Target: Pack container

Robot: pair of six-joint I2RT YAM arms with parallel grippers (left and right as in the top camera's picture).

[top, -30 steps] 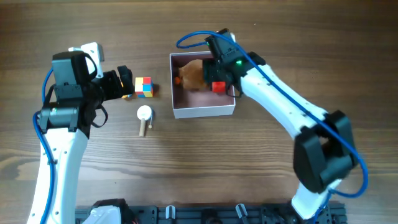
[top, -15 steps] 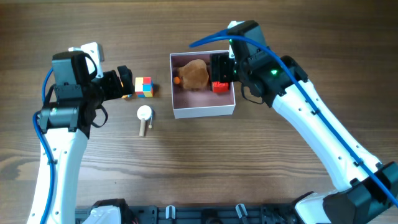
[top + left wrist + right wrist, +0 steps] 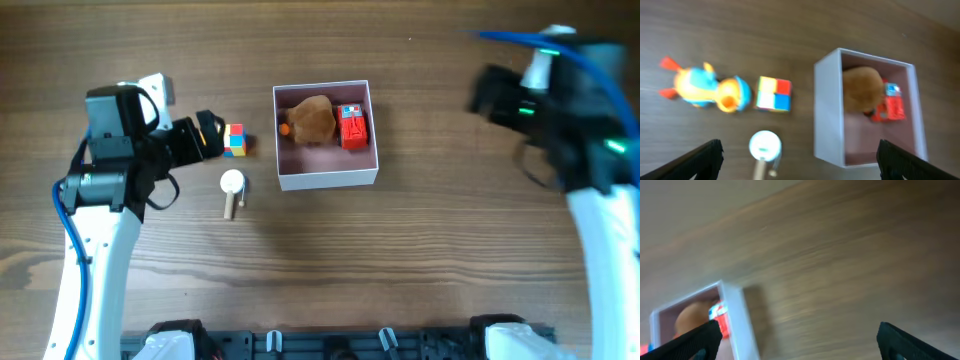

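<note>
The left gripper (image 3: 207, 137) hangs with its jaws spread wide and nothing between them. In the left wrist view, closest to it at the bottom of the frame, lies a white-headed rattle drum. Just beyond are a colour cube (image 3: 774, 93) and a blue-and-orange duck (image 3: 705, 90) at left centre. These three sit close together, so jaws closing on one could shove its neighbour. The drum's round head would probably let it roll off line. The duck's odd shape may slip from a flat pinch.

Farther on, at upper centre of the overhead view, stands the container (image 3: 328, 178). A brown plush (image 3: 312, 120), a red car (image 3: 352, 127) and a small orange piece (image 3: 285, 129) fill its upper half, and the lower half is bare. A toy carried in low could clip the white near wall and push the box. One let go over the plush might bounce out.

Farthest, at upper right, the right gripper (image 3: 800, 340) is wide open and empty in its own view. Overhead it is only a smear — its exact pose cannot be fixed — so a crossing of the two arms over the box is worth guarding against.

The surface is a dark wood-grain table (image 3: 400, 260), flat and fairly smooth, so things would likely slide. A black rail (image 3: 330, 345) runs along the bottom edge, and no room shows beyond.
</note>
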